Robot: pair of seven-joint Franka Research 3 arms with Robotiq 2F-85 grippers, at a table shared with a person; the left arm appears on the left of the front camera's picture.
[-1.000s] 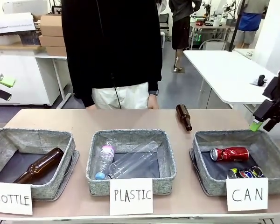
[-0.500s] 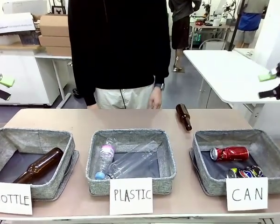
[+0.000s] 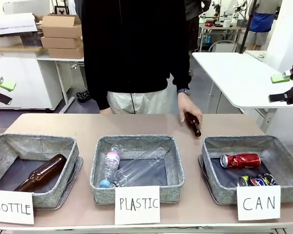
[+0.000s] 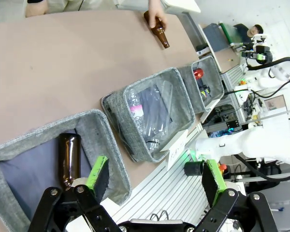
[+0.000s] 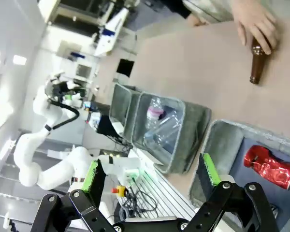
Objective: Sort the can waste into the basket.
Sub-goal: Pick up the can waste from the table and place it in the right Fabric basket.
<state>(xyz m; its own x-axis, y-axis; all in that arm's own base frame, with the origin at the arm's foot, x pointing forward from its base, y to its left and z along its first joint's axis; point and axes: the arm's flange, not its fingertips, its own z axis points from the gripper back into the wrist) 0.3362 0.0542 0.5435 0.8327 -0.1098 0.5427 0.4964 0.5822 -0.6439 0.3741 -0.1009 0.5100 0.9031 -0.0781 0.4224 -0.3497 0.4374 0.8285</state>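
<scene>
1. Front view, left side: the left gripper [image 3: 0, 91] stands at the table's left edge as it did a second ago, jaws spread wide and empty, well away from the cans.
2. Centre: the person's hand [image 3: 189, 107] has come down onto the loose brown bottle [image 3: 193, 122], so the leftover item is not can waste.
3. Right: the right gripper [image 3: 287, 87] has risen clear of the basket [image 3: 212, 146], wide open and empty. Below it lie the red can [image 3: 240, 160] and the black can [image 3: 256, 181]; can sorting looks complete.

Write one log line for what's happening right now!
cans: red can and black can in CAN basket | left tool: open | right tool: open | hand: on brown bottle
</scene>
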